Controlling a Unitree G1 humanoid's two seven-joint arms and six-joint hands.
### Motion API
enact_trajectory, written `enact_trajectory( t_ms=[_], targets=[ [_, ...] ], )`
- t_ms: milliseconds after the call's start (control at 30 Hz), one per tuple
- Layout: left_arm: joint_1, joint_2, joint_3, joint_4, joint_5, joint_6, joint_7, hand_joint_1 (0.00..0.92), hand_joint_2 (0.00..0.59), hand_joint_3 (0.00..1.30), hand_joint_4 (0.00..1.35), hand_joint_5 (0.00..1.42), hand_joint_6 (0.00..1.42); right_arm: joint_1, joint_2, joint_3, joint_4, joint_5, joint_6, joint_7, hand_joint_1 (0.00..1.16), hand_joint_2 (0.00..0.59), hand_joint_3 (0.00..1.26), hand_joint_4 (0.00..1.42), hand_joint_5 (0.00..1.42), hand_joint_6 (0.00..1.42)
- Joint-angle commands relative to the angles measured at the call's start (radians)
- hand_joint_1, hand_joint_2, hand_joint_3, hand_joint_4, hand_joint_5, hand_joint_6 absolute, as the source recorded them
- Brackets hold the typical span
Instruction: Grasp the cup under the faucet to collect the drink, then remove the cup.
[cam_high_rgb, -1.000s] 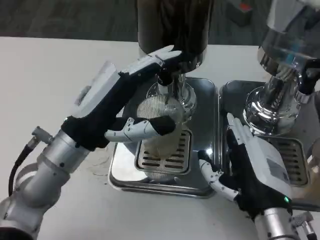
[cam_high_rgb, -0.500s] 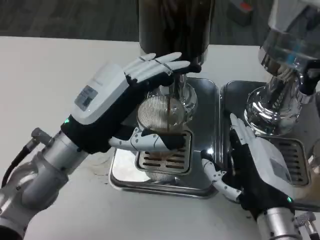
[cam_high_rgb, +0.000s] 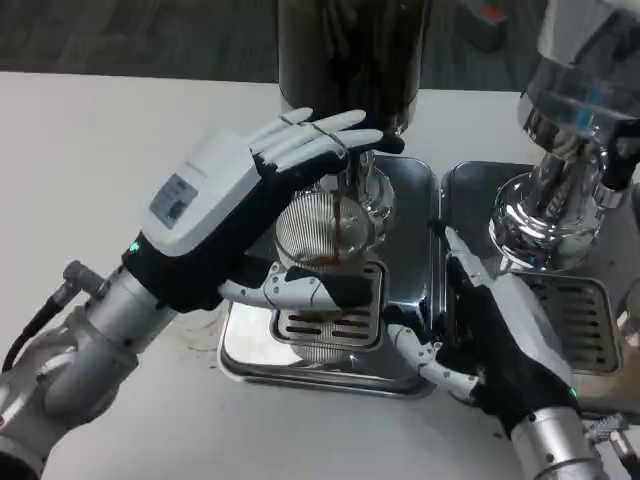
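A clear ribbed cup (cam_high_rgb: 312, 232) sits under the faucet (cam_high_rgb: 353, 178) of the dark dispenser (cam_high_rgb: 350, 50), above the drip grate. A thin brown stream runs from the faucet into the cup, and brown liquid shows at its bottom. My left hand (cam_high_rgb: 215, 215) is open round the cup, with the thumb (cam_high_rgb: 300, 292) across its near side and the fingers (cam_high_rgb: 315, 135) reaching over its far side. My right hand (cam_high_rgb: 495, 340) is open at the right edge of the steel tray (cam_high_rgb: 405, 300), holding nothing, its thumb over the tray's front right corner.
A second shiny dispenser (cam_high_rgb: 570, 130) stands at the right over its own steel tray (cam_high_rgb: 590, 300). White table (cam_high_rgb: 90, 150) stretches to the left. Small brown stains mark the table by the tray's left front corner.
My left hand has turned its white back upward and stayed open round the cup. The brown stream now falls into the cup. My right hand has stayed at the tray's edge.
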Motion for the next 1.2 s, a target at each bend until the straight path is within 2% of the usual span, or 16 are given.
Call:
enact_trajectory(
  t_ms=[33,300,633,733,1200],
  targets=[
    [0.011,0.007,-0.044,-0.014,0.04,-0.014,-0.01,0.0,0.105,0.29,0.18,0.36,0.19,-0.019,-0.012,-0.02,0.032,0.049,-0.046,0.031,0.64,0.344,0.0,0.0,0.0,0.05],
    [0.006,0.012,-0.055,-0.016,0.039,-0.005,0.005,0.0,0.104,0.3,0.18,0.36,0.19,-0.058,-0.007,-0.047,0.089,0.114,-0.079,0.065,0.65,0.319,0.0,0.0,0.0,0.04],
    [0.003,0.019,-0.067,-0.019,0.028,0.002,0.008,0.0,0.115,0.3,0.19,0.37,0.19,-0.12,0.019,-0.053,0.153,0.163,-0.098,0.086,0.66,0.28,0.0,0.0,0.0,0.0],
    [0.004,0.021,-0.068,-0.018,0.023,0.003,0.008,0.0,0.115,0.3,0.19,0.38,0.2,-0.137,0.02,-0.052,0.168,0.17,-0.101,0.091,0.66,0.263,0.0,0.0,0.0,0.0],
    [0.007,0.023,-0.067,-0.016,0.016,0.009,0.008,0.0,0.117,0.3,0.19,0.39,0.21,-0.2,0.028,-0.05,0.226,0.187,-0.11,0.106,0.66,0.257,0.0,0.0,0.0,0.0]
  ],
)
